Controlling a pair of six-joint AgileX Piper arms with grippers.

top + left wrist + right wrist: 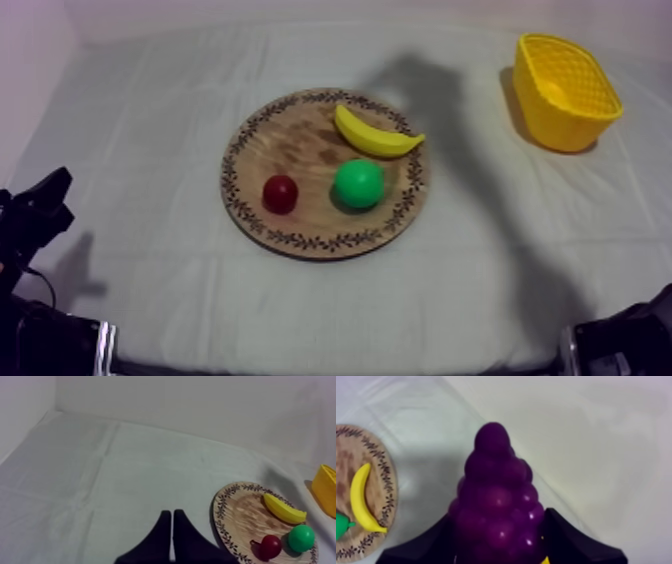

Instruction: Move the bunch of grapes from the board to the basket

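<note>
Stock on my table, as seen from the operator's end:

1. Bunch of purple toy grapes point(496, 491). It is clamped in my right gripper point(498, 541), with one black finger pressed to each flank, so the jaws stand as wide as the bunch. It hangs over the grey-white cloth point(150, 120), off the board and beside the rim nearest the banana.
2. Round wooden board with a patterned rim point(300, 240), in the middle of the table.
3. Yellow toy banana point(375, 135), lying along the board's far edge, with one tip reaching the rim.
4. Green toy pear point(358, 183), on the board just in front of the banana.
5. Small red fruit point(280, 193), on the board near the pear but apart from it.
6. Yellow basket point(560, 125), at the far right of the table, well apart from the board (I cannot see what is inside it).
7. My left gripper point(172, 521). Its fingers lie together in a narrow wedge with nothing between them, over bare cloth beside the board.
</note>
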